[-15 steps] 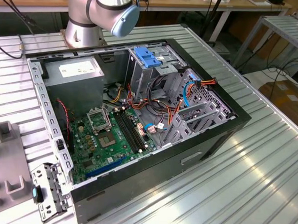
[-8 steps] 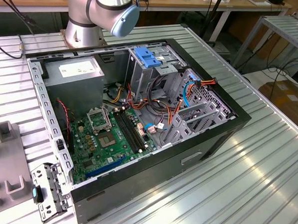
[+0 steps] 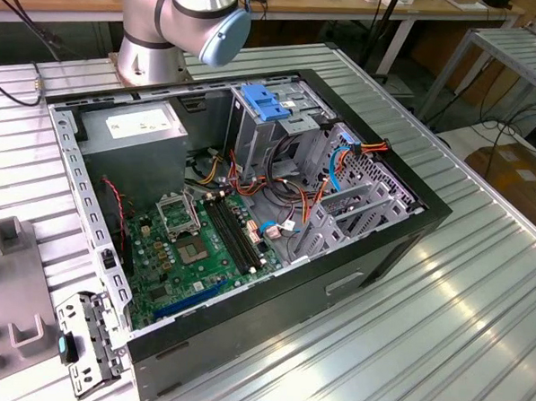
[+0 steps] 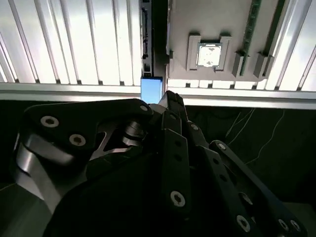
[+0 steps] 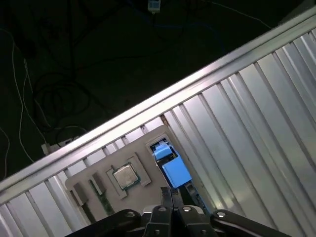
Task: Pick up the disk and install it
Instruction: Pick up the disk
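The disk (image 5: pixel 170 164) shows its bright blue carrier end. It stands on edge along the side of a grey fixture plate (image 5: pixel 98 173) on the ribbed metal table. In the second wrist view the disk (image 4: pixel 151 89) appears as a blue end with a thin dark edge running away from it. My gripper (image 5: pixel 171 193) hangs well above the disk, its fingertips (image 4: pixel 170 101) pressed together and shut with nothing between them. The open computer case (image 3: pixel 249 226) lies on the table in the exterior view, motherboard up, with a metal drive cage topped by a blue handle (image 3: pixel 262 103).
The fixture plate carries a processor chip (image 5: pixel 124 176) and memory sticks (image 4: pixel 253 29). Just past the disk are the table's edge (image 5: pixel 148 106) and a dark floor with cables. By the case's near corner lies a perforated metal piece (image 3: pixel 88 344) with a teal clip. The arm's base (image 3: pixel 154 51) stands behind the case.
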Robot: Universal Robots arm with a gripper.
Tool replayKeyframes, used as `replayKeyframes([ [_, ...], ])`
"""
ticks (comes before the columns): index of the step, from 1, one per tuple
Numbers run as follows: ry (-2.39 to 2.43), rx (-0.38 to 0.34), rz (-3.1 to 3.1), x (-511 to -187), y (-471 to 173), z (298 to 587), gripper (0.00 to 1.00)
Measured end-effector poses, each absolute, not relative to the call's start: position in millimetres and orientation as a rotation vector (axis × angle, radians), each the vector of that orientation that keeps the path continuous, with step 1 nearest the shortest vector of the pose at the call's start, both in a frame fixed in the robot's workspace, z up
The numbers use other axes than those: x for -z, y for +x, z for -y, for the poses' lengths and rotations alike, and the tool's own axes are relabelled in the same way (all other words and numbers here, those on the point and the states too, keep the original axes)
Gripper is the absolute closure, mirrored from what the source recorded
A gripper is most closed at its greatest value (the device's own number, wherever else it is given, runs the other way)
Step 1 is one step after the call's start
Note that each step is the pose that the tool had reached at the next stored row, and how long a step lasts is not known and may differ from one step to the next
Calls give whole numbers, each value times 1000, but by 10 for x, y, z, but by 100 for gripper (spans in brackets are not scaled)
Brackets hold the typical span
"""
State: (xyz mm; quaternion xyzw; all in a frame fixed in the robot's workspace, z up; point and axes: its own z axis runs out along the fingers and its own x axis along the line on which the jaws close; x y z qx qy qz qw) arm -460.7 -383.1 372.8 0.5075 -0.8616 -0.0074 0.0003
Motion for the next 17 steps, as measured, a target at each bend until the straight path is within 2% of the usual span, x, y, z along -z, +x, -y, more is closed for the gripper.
replayKeyframes([
  [1, 1621, 22, 2691, -3723, -4607, 3831, 89],
  [2, 1633, 22, 2684, -3721, -4607, 3831, 83],
  [3, 1650, 21, 2675, -3718, -4607, 3831, 71],
  [4, 1666, 21, 2665, -3714, -4607, 3831, 71],
  [5, 1701, 20, 2644, -3707, -4607, 3831, 64],
  [6, 1726, 19, 2628, -3702, -4607, 3831, 52],
  [7, 1743, 19, 2618, -3696, -4607, 3831, 52],
  [8, 1758, 17, 2609, -3690, -4607, 3831, 46],
  [17, 1934, 9, 2493, -3535, -4662, 3831, 46],
])
